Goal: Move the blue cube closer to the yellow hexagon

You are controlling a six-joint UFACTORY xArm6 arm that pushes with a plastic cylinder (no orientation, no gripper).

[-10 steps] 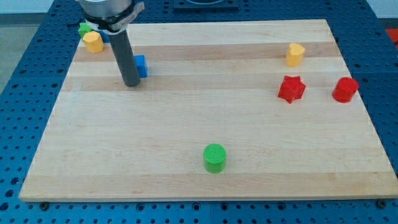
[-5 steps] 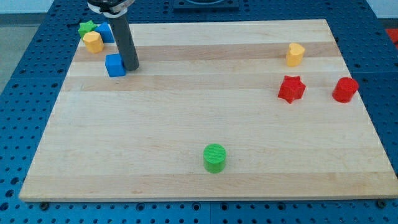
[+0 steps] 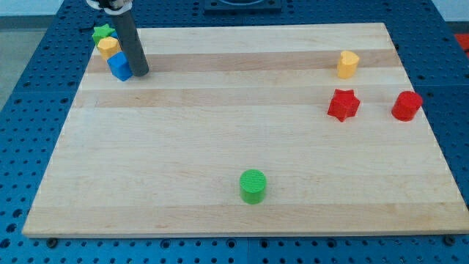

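The blue cube [image 3: 119, 67] sits near the board's top left corner. It touches the lower side of the yellow hexagon [image 3: 108, 48]. My tip [image 3: 139, 73] rests on the board right against the cube's right side. The dark rod rises from there toward the view's top and hides what lies behind it.
A green star [image 3: 102, 32] sits just above the yellow hexagon at the board's corner. At the right are a yellow block [image 3: 347, 64], a red star [image 3: 343, 105] and a red block [image 3: 407, 106]. A green cylinder [image 3: 253, 185] stands near the bottom middle.
My tip has moved up and to the left, pushing the blue cube from mid-left of the board up against the yellow hexagon.
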